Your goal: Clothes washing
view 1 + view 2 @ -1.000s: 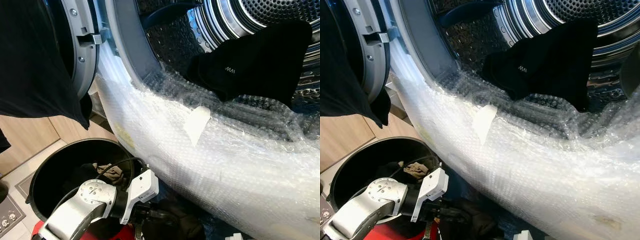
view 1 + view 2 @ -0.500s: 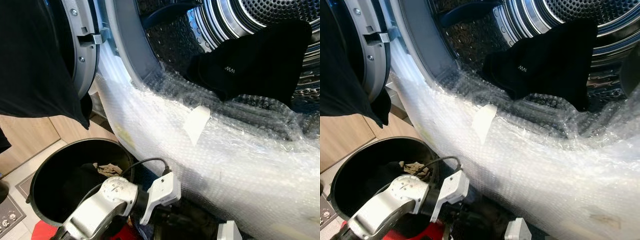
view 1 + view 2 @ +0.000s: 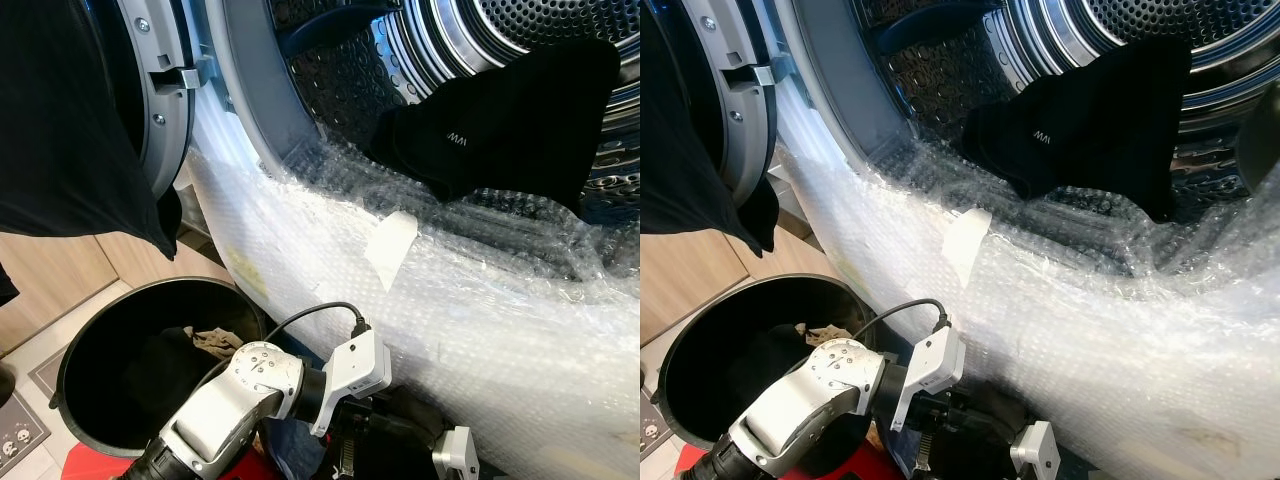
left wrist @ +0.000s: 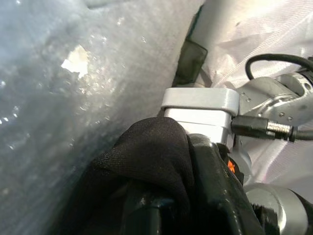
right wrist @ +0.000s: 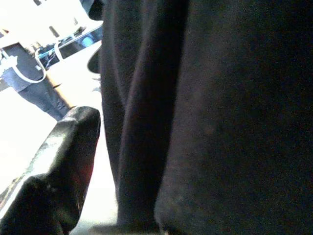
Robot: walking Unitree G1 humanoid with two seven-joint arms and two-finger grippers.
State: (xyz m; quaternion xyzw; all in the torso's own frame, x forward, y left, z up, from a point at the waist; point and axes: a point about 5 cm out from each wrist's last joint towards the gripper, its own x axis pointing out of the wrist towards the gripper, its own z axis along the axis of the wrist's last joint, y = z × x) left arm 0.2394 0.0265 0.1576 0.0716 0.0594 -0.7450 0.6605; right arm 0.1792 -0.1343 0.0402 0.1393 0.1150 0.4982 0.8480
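Left gripper (image 4: 171,196) sits low under the washer's front, just beside the bin (image 3: 90,350), and its fingers are clamped on a bunched wad of black cloth (image 4: 146,161). From the wrist view the fabric bulges up over the fingers, so the hold looks solid. The right gripper (image 5: 54,171) is pressed up against dark fabric; I honestly can't tell if its fingers are open or closed.

My guess at the step: lift that wad up and over the bubble wrap (image 3: 480,320) covering the washer's lip, then drop it into the drum (image 3: 350,80). To do it well I'd raise it high enough that no trailing fabric drags or snags on the wrap, and push well past the lip before letting go, so it doesn't slide back out.

Another black garment (image 3: 500,120) with small white lettering already lies at the drum's front edge, draped partly over the wrap. More dark clothes and a tan piece (image 3: 215,342) wait in the bin.
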